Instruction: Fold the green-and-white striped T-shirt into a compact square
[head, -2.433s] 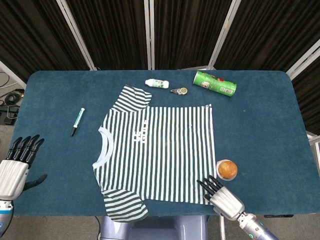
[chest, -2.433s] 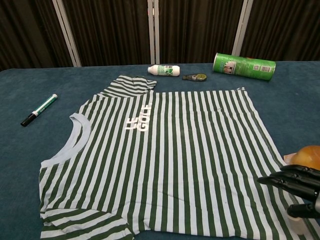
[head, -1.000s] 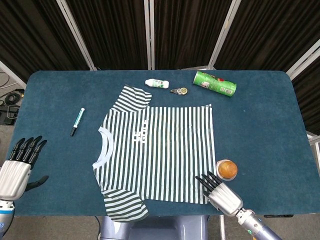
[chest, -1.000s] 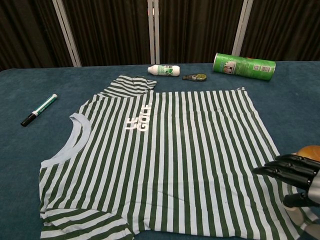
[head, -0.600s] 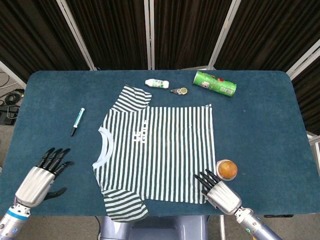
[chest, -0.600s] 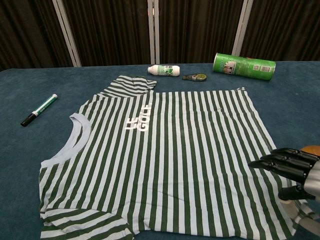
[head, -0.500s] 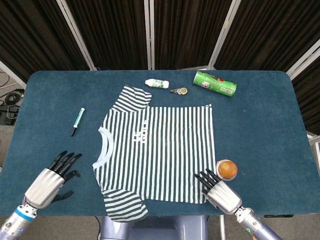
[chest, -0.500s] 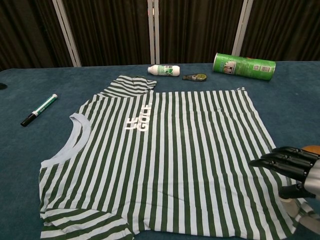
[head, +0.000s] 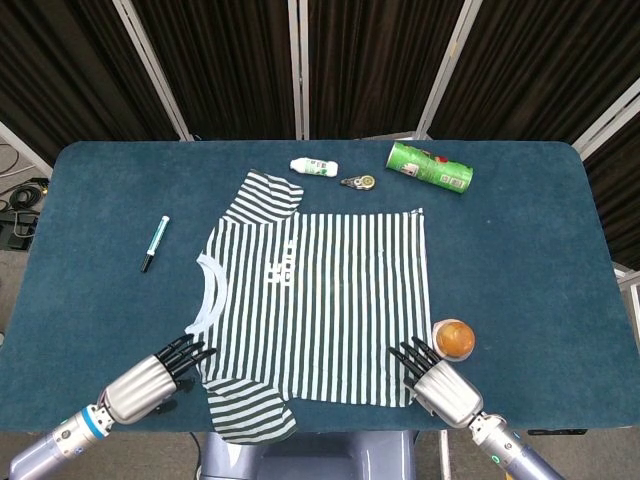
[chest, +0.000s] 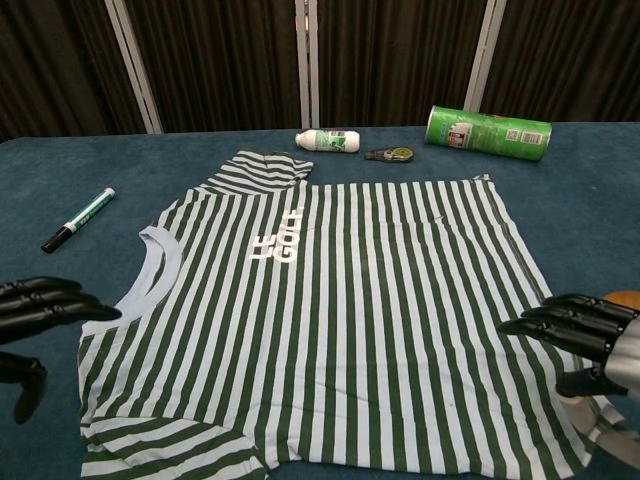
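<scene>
Fingers on both of your hands are spread apart and hold nothing. Your left hand (head: 148, 384) reaches in from the near left edge, its fingertips (head: 196, 351) just at the shoulder of the T-shirt (head: 315, 300), near the nearer sleeve (head: 252, 410). Your right hand (head: 435, 383) sits at the near hem corner, fingertips (chest: 520, 327) hovering over the striped cloth; whether they touch it, you cannot tell from either view.

Your T-shirt lies flat and face up in the middle of the table (head: 90, 250), collar toward your left, hem toward your right, one sleeve toward the far side and the other hanging at the near edge. That places your two hands at the two ends of the near long side, which looks like the setup for lifting that edge and folding it away from you.

Mind the orange ball (head: 454, 338) just beside your right hand, at the hem corner; a sweep could knock it. A marker (head: 154, 243), small white bottle (head: 314, 166), correction tape (head: 357, 182) and green can (head: 429, 166) lie clear of the cloth.
</scene>
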